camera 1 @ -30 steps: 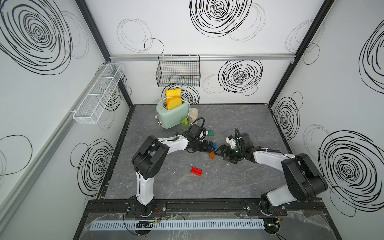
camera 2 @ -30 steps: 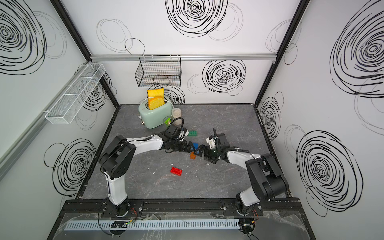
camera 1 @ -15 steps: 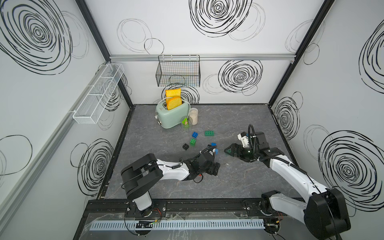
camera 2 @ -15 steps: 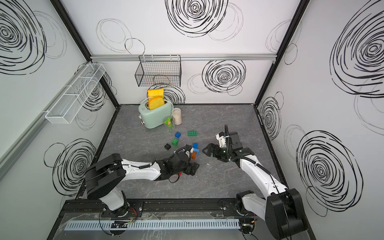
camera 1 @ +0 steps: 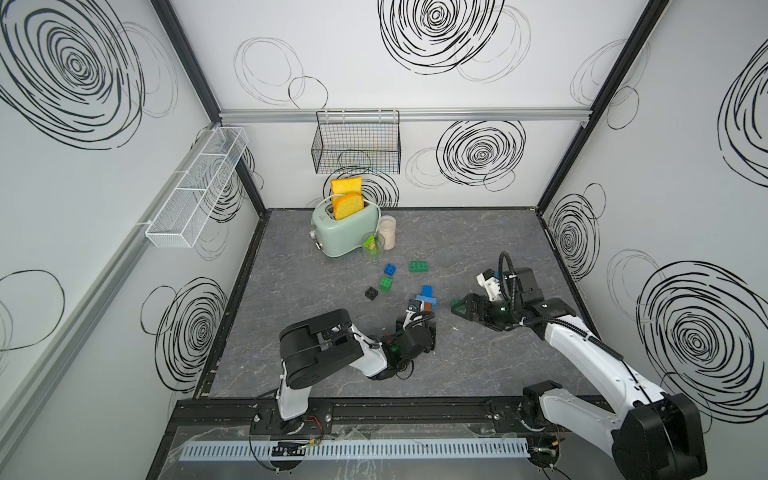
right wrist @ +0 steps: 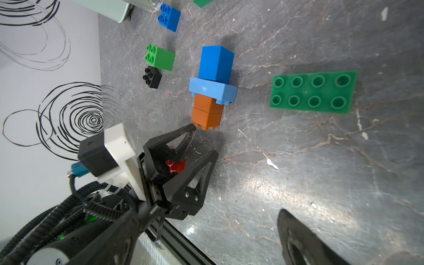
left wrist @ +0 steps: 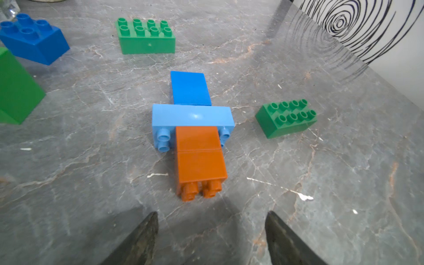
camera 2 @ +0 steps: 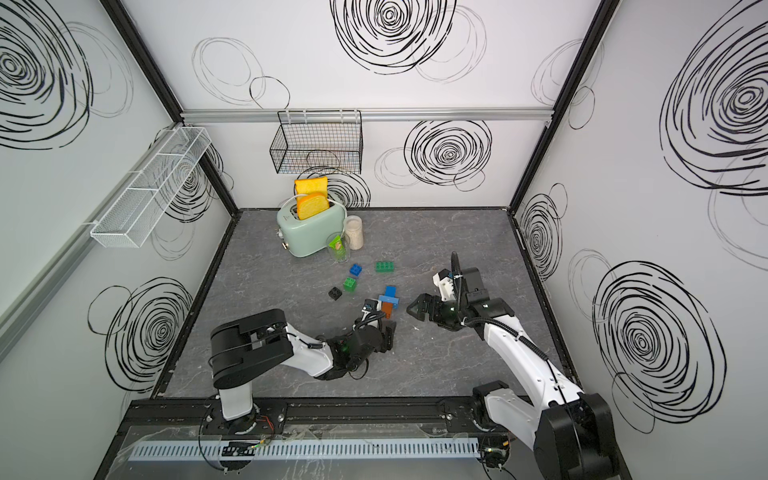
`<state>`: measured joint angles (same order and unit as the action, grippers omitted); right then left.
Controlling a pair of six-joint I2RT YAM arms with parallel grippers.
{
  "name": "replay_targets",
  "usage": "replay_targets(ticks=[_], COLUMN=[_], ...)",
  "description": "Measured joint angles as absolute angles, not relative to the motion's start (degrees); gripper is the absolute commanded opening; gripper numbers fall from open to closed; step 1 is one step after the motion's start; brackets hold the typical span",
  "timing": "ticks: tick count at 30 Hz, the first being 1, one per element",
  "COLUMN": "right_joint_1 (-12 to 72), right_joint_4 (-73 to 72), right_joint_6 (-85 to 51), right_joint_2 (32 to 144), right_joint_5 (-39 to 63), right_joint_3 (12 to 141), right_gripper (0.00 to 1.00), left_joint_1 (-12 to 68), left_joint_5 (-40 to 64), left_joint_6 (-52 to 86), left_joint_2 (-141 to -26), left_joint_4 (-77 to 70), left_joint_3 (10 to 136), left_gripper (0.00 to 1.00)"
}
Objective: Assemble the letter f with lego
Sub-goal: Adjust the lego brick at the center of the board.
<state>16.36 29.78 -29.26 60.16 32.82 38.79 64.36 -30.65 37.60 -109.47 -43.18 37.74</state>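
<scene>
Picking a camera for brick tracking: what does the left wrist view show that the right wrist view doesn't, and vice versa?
Left wrist only: the far green oblong brick whole. Right wrist only: black brick, red brick by the left gripper. Both: the blue-and-orange stack lying on its side, the near green oblong brick, blue square brick.

— Surface?
— Grey marbled tabletop [camera 1: 478, 249]. At the back, close together: mint toaster [camera 1: 345, 232], jar [camera 1: 387, 232], glass [camera 1: 372, 248].
— Loose items?
— Blue square brick [camera 1: 390, 269], green oblong brick [camera 1: 418, 266], green square brick [camera 1: 385, 284], black brick [camera 1: 371, 293], second green oblong brick [left wrist: 286, 118], and red brick [right wrist: 175, 166], partly hidden.
— Anything joined?
— Joined piece [camera 1: 426, 297] on its side: blue, light blue, orange.
</scene>
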Motion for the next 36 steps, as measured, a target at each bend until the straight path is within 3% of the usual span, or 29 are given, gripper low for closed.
replay_targets(ticks=[8, 17, 36], right_joint_1=[16.8, 17.1, 17.6], right_joint_4=[30.2, 30.2, 30.3], right_joint_6=[-28.9, -28.8, -27.5], right_joint_2=[58.5, 57.7, 57.5], right_joint_5=[33.0, 33.3, 34.5], right_joint_3=[37.8, 36.5, 35.9], right_gripper=[0.95, 0.95, 0.95], left_joint_1=[64.9, 64.9, 65.4], left_joint_5=[-35.0, -37.1, -41.5], left_joint_6=[38.8, 38.0, 36.4], left_joint_2=[-112.2, -114.9, -117.6], left_joint_4=[-49.6, -55.4, -50.2], left_joint_3=[37.7, 38.4, 44.0], left_gripper=[0.59, 0.56, 0.4])
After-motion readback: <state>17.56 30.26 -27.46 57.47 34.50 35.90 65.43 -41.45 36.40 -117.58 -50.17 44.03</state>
